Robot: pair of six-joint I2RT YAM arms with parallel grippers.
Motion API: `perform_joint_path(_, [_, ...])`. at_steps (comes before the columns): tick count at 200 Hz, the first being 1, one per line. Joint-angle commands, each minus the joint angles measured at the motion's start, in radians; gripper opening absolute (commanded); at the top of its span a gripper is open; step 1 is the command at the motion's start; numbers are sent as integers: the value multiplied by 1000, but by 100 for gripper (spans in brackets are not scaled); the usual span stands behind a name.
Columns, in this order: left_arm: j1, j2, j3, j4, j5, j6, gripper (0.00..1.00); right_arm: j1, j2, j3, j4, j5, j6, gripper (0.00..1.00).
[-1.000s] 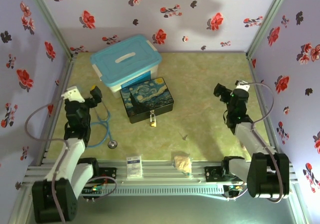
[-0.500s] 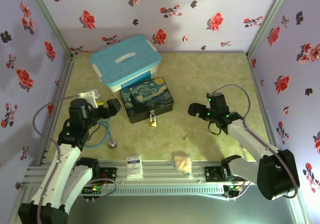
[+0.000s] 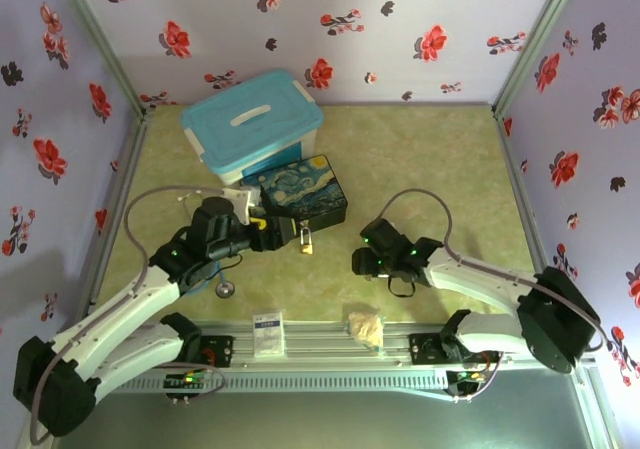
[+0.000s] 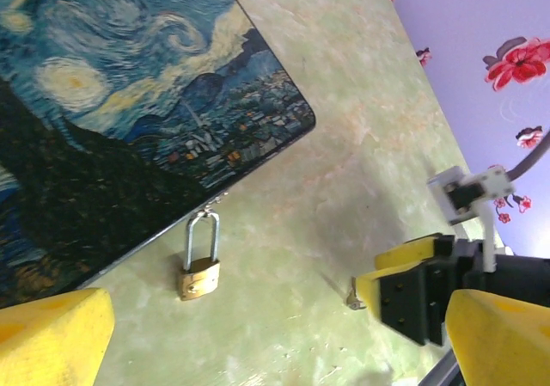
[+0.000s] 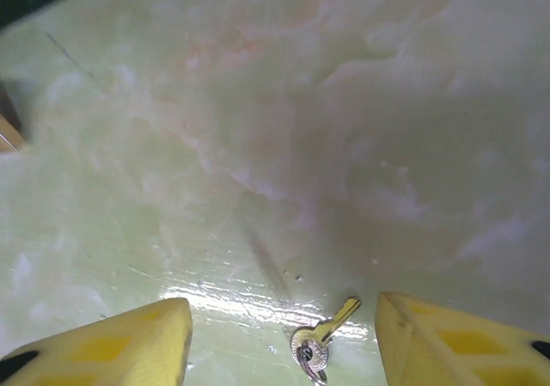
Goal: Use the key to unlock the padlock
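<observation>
Two arms had been brought in from the table's sides toward the middle within the last second. The left gripper (image 3: 266, 231) had been carried up to the front of the starry-night box (image 3: 300, 194), its fingers spread wide and holding nothing. The right gripper (image 5: 284, 307) had been lowered over the key (image 5: 320, 343), and its jaws had been partly narrowed from full spread. A clear gap was left on either side, so nothing was pinched yet.

The key was found flat on the green table (image 5: 258, 145), between the right fingertips. The padlock (image 4: 199, 270) was seen hanging by its shackle from the box's latch, its body resting on the table. The pick-up of the key was judged to be imminent, with the padlock yet to be steadied.

The padlock's keyhole could not be made out. Both left fingers (image 4: 51, 339) were cut off by the frame's lower edge. From above, the table beneath the right gripper was covered by the gripper itself.
</observation>
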Motion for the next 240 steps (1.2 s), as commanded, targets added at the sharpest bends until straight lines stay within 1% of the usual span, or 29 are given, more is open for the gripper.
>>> perform_joint_path(1, [-28,29,44,45,-61,-4,99,58,42,1,-6,130,95,55])
perform_joint_path(17, [-41,37,46,65,-62,5,99,108,59,8,-28,203,115,55])
perform_joint_path(33, [-54,36,38,98,-62,9,98,116,92,-6,0,195,129,55])
perform_joint_path(51, [-61,41,45,100,-62,11,98,120,126,-5,0,201,141,53])
perform_joint_path(65, [-68,39,46,100,-62,12,99,127,141,-4,-2,202,144,48])
perform_joint_path(98, [-81,44,41,133,-62,16,99,142,150,-13,-15,236,154,44])
perform_joint_path(105, [-82,48,42,139,-62,17,100,142,151,-19,1,232,143,41])
perform_joint_path(117, [-84,58,45,148,-61,16,99,143,154,-28,28,223,124,40])
perform_joint_path(134, [-88,71,50,154,-52,21,99,142,173,-27,58,182,71,32])
perform_joint_path(144, [-90,81,55,152,-50,23,100,143,191,-13,43,175,55,29])
perform_joint_path(168, [-90,106,63,157,-49,29,99,152,231,9,11,193,3,26])
perform_joint_path(188, [-95,128,67,176,-46,26,100,166,248,28,-13,215,-38,22])
perform_joint_path(211, [-101,155,79,180,-38,29,100,185,247,36,-36,232,-56,21])
perform_joint_path(240, [-103,191,84,201,-39,20,100,185,236,16,-49,238,-23,26])
